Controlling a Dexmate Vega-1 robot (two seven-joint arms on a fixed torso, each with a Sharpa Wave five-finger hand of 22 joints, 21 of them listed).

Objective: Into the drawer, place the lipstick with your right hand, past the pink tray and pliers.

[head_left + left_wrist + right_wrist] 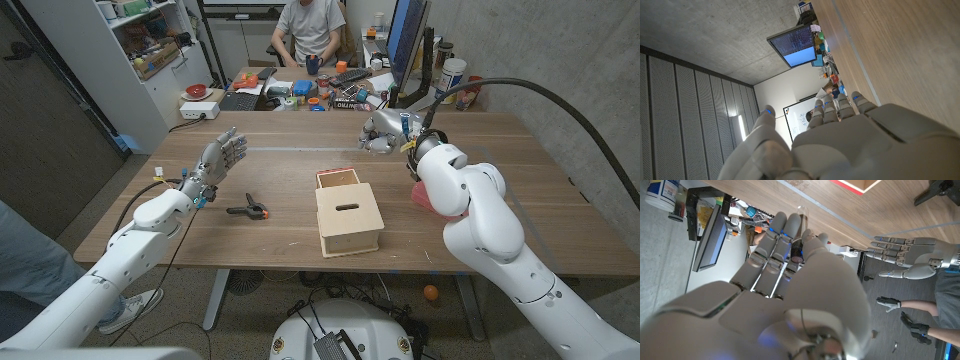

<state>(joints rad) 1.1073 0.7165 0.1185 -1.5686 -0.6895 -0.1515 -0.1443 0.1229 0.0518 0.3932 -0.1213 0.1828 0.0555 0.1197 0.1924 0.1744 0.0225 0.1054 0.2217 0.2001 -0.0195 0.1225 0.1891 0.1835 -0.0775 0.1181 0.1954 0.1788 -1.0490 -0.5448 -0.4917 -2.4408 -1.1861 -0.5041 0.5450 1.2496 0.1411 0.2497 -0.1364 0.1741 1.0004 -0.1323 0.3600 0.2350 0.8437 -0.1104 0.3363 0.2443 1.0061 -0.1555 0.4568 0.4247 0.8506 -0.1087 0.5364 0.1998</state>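
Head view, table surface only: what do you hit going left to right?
Left hand → pliers → wooden drawer box → right hand, holding the lipstick → pink tray, mostly hidden behind the right arm.

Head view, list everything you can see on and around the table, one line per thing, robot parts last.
wooden box: one, light wood, slot in its lid, table middle.
drawer: one, open, red rim, on the box's far side.
pliers: one, black with orange tip, on the table left of the box.
pink tray: one, pink, right of the box, mostly hidden by the right arm.
lipstick: one, dark with a clear cap, in the right hand.
persons: two, one in a grey shirt, seated at the cluttered desk behind, one at the left edge, only a leg showing.
monitor: one, blue screen, far right.
left hand: holds nothing, fingers apart, raised over the table's left.
right hand: fingers closed on the lipstick, beyond the drawer.
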